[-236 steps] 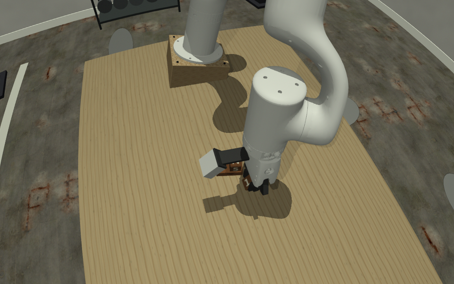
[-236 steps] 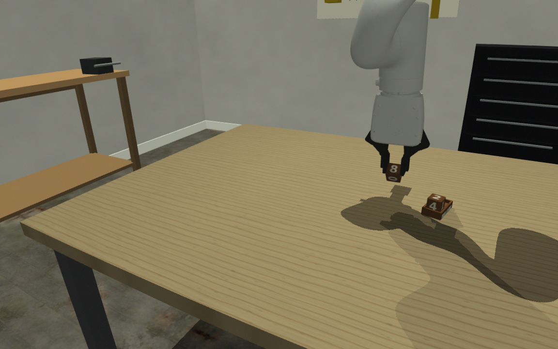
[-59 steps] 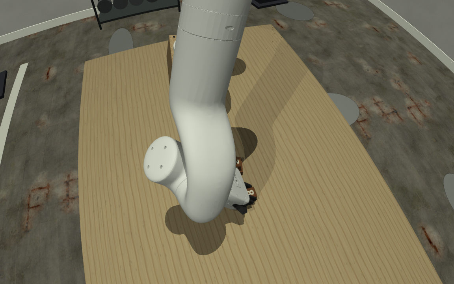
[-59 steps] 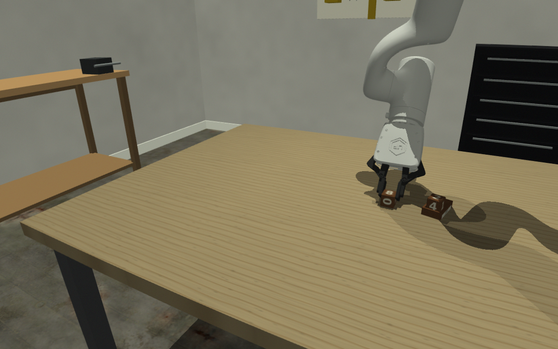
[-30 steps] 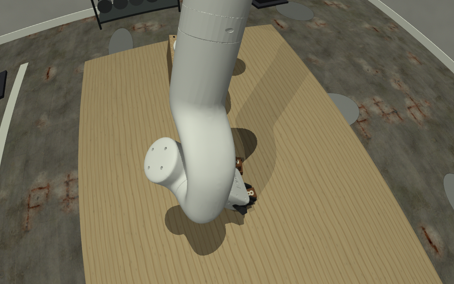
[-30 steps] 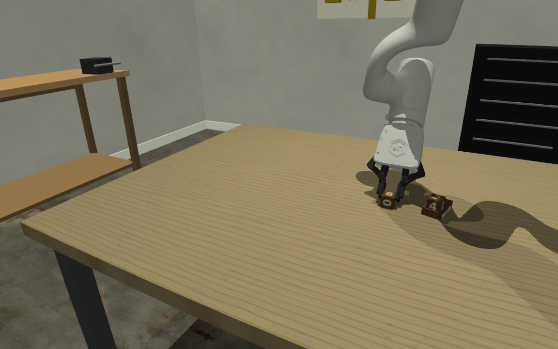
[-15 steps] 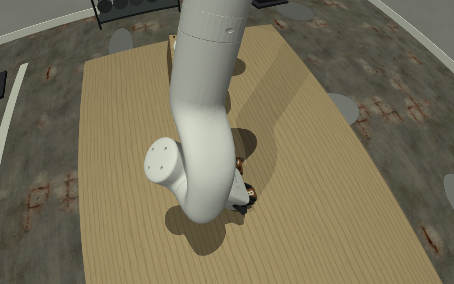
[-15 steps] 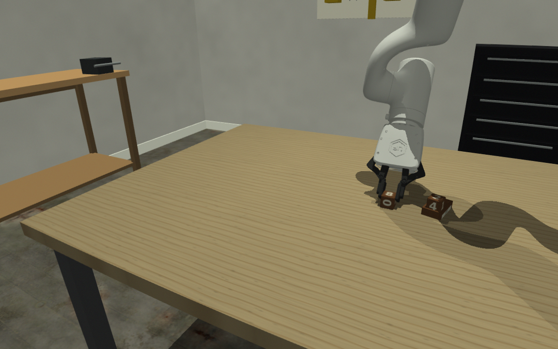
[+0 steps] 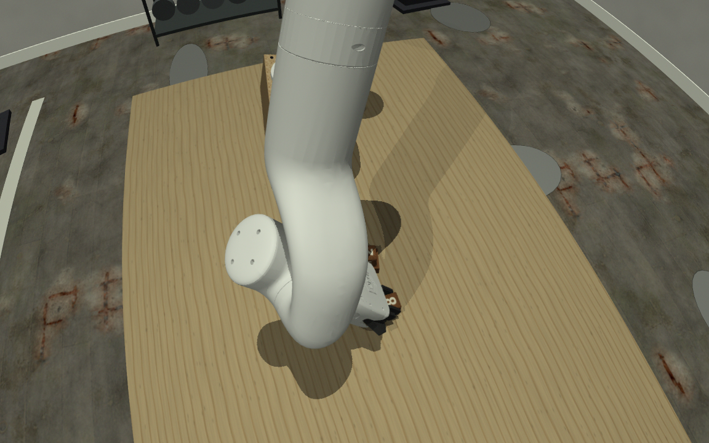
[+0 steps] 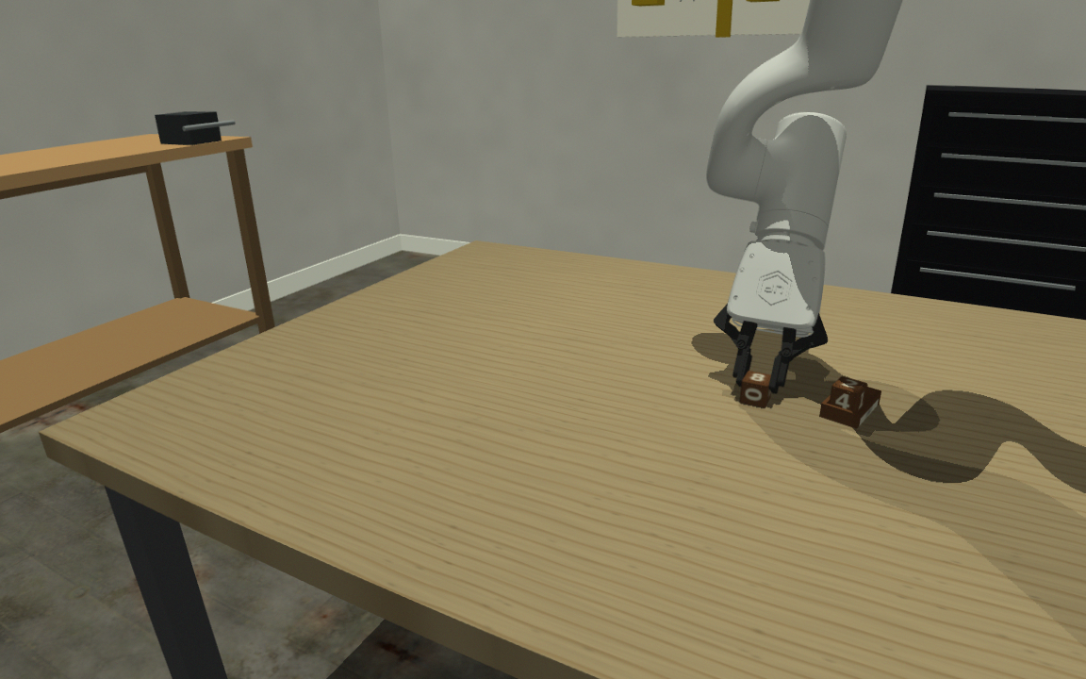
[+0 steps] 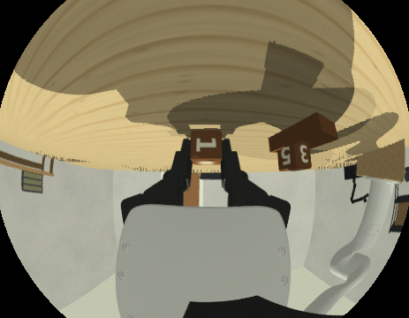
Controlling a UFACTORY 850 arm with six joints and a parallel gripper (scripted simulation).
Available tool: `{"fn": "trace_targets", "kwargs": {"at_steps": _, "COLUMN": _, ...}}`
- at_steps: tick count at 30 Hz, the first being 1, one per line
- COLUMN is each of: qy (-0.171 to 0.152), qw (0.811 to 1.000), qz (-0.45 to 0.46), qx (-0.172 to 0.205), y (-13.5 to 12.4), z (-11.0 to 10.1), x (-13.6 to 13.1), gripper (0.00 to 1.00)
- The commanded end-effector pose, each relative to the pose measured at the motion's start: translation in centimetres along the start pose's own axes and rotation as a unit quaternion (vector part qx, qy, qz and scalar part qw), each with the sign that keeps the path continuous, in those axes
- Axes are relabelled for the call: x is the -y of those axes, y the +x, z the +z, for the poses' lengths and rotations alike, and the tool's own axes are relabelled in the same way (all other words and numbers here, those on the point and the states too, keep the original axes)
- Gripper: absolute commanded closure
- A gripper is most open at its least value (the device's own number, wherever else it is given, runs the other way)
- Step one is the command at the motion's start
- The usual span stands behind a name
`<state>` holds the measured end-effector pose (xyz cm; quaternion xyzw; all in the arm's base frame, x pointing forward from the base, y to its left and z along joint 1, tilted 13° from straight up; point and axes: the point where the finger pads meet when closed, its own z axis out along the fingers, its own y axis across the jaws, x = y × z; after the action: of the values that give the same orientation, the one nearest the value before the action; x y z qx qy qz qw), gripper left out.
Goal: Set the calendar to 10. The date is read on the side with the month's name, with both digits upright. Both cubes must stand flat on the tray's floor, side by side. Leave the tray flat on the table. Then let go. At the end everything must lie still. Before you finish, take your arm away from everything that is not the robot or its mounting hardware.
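The gripper [image 9: 391, 301] [image 10: 756, 384] [image 11: 206, 149] is clenched on the 8-topped cube [image 9: 391, 300] [image 10: 754, 389] [image 11: 206, 146], low over the table [image 9: 472, 352] [image 10: 479, 405] [image 11: 204, 40] (contact unclear). Well beside it, the other cube [image 9: 372, 253] [image 10: 842, 400] [image 11: 294, 156] sits in the tray [image 9: 376, 268] [image 10: 839, 413] [image 11: 301, 132]. Best keep the grip square—settle level before releasing, confirm digit orientation, then back straight off—lest the cube tip.

High top view facing down, farther exterior facing arm, wrist close-up, tabletop shared
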<state>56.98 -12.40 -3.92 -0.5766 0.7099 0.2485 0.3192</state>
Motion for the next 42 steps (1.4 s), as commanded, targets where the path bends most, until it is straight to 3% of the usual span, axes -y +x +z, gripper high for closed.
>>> {"fn": "trace_targets", "kwargs": {"at_steps": 1, "qy": 0.001, "qw": 1.000, "qz": -0.001, "qx": 0.000, "y": -0.03, "z": -0.08, "x": 0.09, "gripper": 0.73}}
{"fn": "trace_targets", "kwargs": {"at_steps": 5, "qy": 0.001, "qw": 1.000, "qz": -0.001, "qx": 0.000, "y": -0.03, "z": -0.08, "x": 0.09, "gripper": 0.73}}
{"fn": "trace_targets", "kwargs": {"at_steps": 12, "qy": 0.001, "qw": 1.000, "qz": -0.001, "qx": 0.000, "y": -0.03, "z": -0.08, "x": 0.09, "gripper": 0.61}}
{"fn": "trace_targets", "kwargs": {"at_steps": 16, "qy": 0.001, "qw": 1.000, "qz": -0.001, "qx": 0.000, "y": -0.03, "z": -0.08, "x": 0.09, "gripper": 0.61}}
{"fn": "trace_targets", "kwargs": {"at_steps": 22, "qy": 0.001, "qw": 1.000, "qz": -0.001, "qx": 0.000, "y": -0.03, "z": -0.08, "x": 0.09, "gripper": 0.53}}
{"fn": "trace_targets", "kwargs": {"at_steps": 23, "qy": 0.001, "qw": 1.000, "qz": -0.001, "qx": 0.000, "y": -0.03, "z": -0.08, "x": 0.09, "gripper": 0.31}}
{"fn": "trace_targets", "kwargs": {"at_steps": 42, "qy": 0.001, "qw": 1.000, "qz": -0.001, "qx": 0.000, "y": -0.05, "z": -0.11, "x": 0.09, "gripper": 0.31}}
